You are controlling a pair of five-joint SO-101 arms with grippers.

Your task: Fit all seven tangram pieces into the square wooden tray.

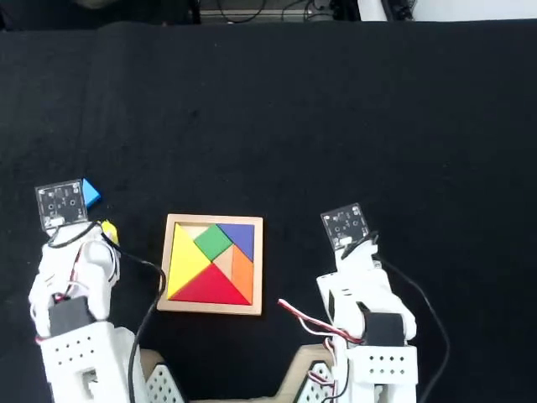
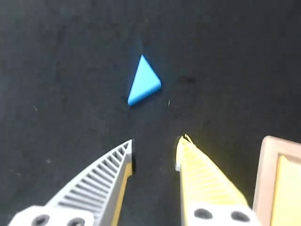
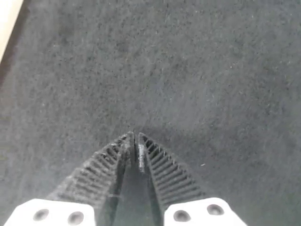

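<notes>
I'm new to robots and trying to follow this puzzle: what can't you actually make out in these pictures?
- Small light-blue triangle piece: high view, partly hidden behind the left arm's wrist board.
- Square wooden tray: left wrist view, cut off by the picture's edge.
- Pale patch in the tray's middle: high view, too small to tell bare gap from wooden piece.

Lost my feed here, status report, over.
Left gripper open, empty. Right gripper shut, empty. Blue triangle loose, outside tray. Nothing blocking it.
</notes>
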